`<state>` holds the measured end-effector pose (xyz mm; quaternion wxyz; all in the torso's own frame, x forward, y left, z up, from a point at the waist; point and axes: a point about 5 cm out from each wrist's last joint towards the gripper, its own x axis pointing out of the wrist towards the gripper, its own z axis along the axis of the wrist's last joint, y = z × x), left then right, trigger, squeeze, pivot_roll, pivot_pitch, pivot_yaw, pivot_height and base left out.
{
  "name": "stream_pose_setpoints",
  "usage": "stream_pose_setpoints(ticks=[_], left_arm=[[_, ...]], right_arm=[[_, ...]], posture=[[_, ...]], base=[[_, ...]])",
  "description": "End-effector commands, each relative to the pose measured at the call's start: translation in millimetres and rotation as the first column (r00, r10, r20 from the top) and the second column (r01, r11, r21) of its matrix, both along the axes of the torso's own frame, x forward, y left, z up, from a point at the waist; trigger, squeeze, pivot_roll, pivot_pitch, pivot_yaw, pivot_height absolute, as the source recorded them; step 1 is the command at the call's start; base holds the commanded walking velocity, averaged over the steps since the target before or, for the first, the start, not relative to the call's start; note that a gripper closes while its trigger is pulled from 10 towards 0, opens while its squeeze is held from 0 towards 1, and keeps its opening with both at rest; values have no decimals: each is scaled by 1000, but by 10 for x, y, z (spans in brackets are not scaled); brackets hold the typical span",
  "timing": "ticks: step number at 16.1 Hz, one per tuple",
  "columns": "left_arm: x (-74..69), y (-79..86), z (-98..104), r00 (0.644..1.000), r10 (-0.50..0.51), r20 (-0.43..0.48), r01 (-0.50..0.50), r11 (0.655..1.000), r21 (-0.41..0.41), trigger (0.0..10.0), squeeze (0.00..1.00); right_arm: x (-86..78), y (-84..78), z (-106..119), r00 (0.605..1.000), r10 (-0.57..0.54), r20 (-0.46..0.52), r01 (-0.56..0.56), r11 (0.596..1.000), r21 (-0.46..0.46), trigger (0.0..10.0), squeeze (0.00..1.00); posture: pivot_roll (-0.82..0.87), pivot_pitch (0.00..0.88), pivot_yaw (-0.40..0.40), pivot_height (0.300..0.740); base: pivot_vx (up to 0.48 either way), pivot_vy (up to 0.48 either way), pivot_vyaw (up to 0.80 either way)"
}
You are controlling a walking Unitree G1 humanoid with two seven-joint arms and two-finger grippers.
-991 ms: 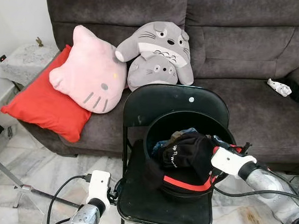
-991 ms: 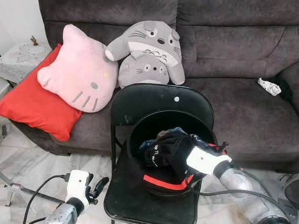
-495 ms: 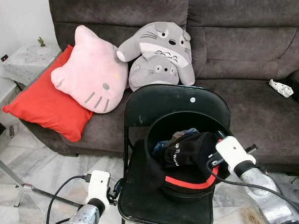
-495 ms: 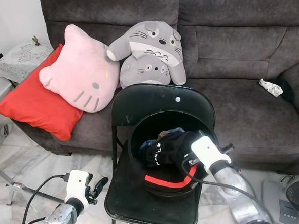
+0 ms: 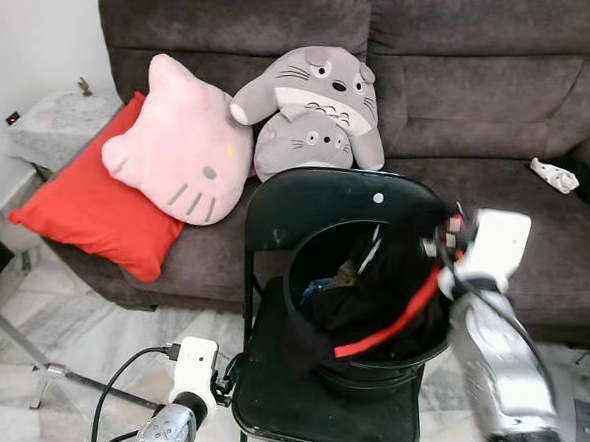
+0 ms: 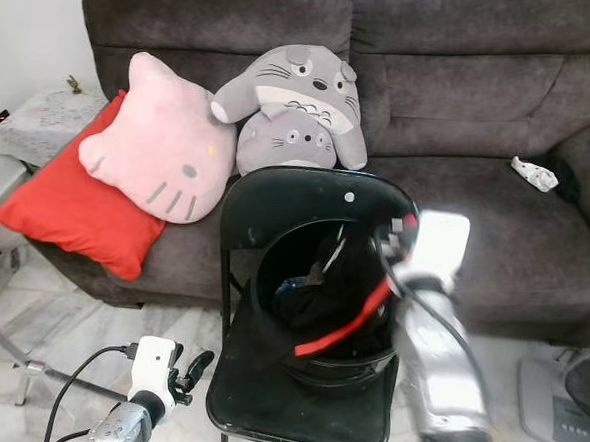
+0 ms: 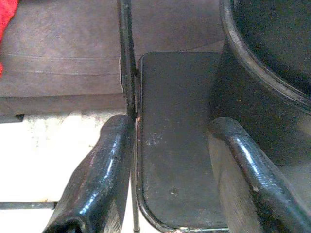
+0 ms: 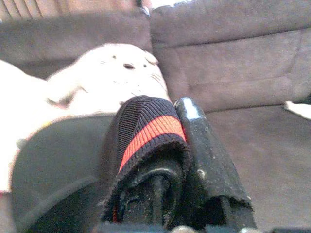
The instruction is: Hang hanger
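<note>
Right gripper is clamped on a black garment with a red band above the black tub on the folding chair, no hanger visible, left gripper spread apart near the seat edge, plush cushions on the far grey sofa, marble floor below

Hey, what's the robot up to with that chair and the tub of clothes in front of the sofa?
The right gripper is shut on a black garment with a red band and holds it lifted, partly out of the black tub of clothes on the black folding chair. The garment's lower part hangs down into the tub. The left gripper is open and low beside the chair seat's edge, holding nothing. I can't make out a hanger.
</note>
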<state>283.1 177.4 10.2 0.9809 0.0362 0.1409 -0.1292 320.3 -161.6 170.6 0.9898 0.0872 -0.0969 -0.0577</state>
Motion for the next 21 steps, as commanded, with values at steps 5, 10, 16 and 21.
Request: stream_pose_setpoints(ticks=[5,10,16,21], left_arm=[[-25,11,-39,1000,10,-16,-10,1000,10,10000,0],[-25,-4,-46,1000,10,-18,-10,1000,10,10000,0],[-23,-4,-47,1000,10,-18,-10,1000,11,10000,0],[-421,369,-420,958,151,-245,-138,988,67,10000,0]], right_arm=[[-138,262,220,1000,27,7,-27,999,34,0,0],[-220,109,-5,985,-58,-163,63,998,31,8863,0],[-242,111,14,980,-62,-187,68,997,27,8863,0],[-466,-151,-174,975,-177,-137,176,984,-19,10000,0]], posture=[[-51,41,3,740],[-51,36,-4,740],[-51,36,-4,740],[-58,114,11,740]], base=[[0,0,0],[0,0,0],[0,0,0],[0,0,0]])
